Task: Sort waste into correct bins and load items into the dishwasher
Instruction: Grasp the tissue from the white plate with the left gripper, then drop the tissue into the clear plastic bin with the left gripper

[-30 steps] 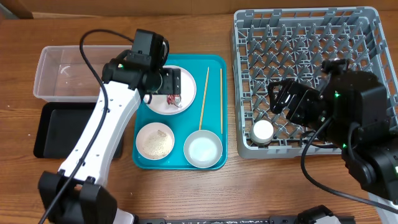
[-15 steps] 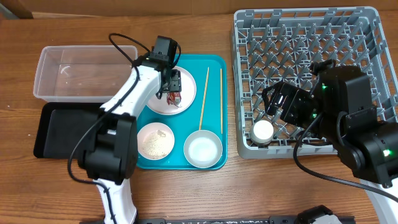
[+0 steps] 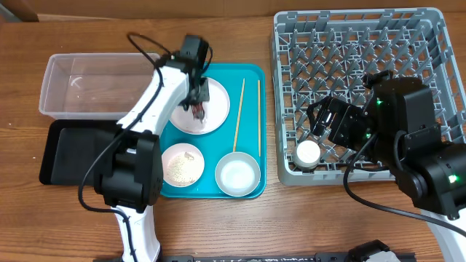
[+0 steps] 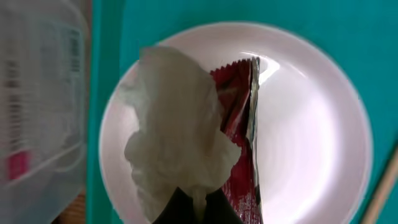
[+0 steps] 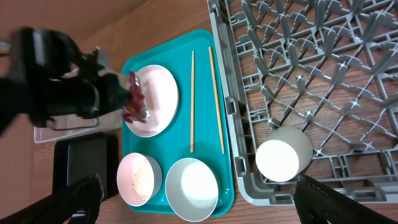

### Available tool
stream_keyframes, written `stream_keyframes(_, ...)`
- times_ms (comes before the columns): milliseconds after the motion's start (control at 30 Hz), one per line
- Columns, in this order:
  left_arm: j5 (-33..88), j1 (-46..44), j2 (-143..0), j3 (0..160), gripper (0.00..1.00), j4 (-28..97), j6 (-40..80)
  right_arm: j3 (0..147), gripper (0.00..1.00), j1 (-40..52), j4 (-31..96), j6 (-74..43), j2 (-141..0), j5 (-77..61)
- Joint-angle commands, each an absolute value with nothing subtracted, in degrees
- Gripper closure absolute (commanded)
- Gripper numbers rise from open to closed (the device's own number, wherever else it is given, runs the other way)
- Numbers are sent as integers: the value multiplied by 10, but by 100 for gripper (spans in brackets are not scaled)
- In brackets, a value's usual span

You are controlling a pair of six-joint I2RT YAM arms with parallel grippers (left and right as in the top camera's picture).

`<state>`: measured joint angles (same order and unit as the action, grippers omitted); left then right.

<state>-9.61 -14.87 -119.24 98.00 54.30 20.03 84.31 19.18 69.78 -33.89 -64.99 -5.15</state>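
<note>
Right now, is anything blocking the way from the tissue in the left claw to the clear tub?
Nothing visible does. The left claw pinches the tissue over the white plate, and the clear tub sits open beside the teal tray. Only its wall to clear.

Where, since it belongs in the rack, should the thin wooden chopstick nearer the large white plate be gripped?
Probably mid-length, from straight above, pinching across it: the thin wooden chopstick lies flat on the teal tray, with bare tray on both sides.
</note>
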Motion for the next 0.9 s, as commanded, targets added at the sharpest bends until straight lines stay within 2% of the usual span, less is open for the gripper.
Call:
stream_keyframes(0,-88,-146,-1168,1029,96,568,209,848,0,193,695,-341,-647,-52)
stream_keyframes(133,-88,-145,-1170,1022,95,572,208,848,0,193,696,-341,-647,-53)
stream_keyframes(167,-88,-145,-1170,1017,90,571,208,848,0,193,697,-341,-647,-53)
stream_keyframes(200,-88,-145,-1170,1007,59,565,208,848,0,193,700,-341,-647,-53)
stream_keyframes(233,-87,-146,-1170,997,39,557,208,848,0,193,703,-341,-647,-53)
stream_keyframes(267,-86,-147,-1170,990,24,551,208,848,0,193,705,-341,-647,-53)
stream_keyframes(300,-85,-147,-1170,981,14,545,207,848,0,193,706,-341,-647,-52)
stream_keyframes(367,-87,-147,-1170,965,4,530,203,848,0,193,707,-341,-647,-53)
stream_keyframes(500,-97,-142,-1170,928,8,492,193,848,0,193,708,-341,-647,-53)
stream_keyframes(633,-96,-137,-1172,889,20,446,193,848,0,193,711,-341,-647,-53)
stream_keyframes(700,-99,-137,-1175,877,35,428,193,848,0,193,710,-341,-647,-52)
stream_keyframes(767,-108,-137,-1178,874,60,422,193,848,0,193,711,-341,-647,-53)
stream_keyframes(833,-109,-137,-1179,874,69,422,193,848,0,193,712,-341,-647,-53)
stream_keyframes(867,-109,-137,-1179,874,79,423,193,848,0,193,713,-341,-647,-53)
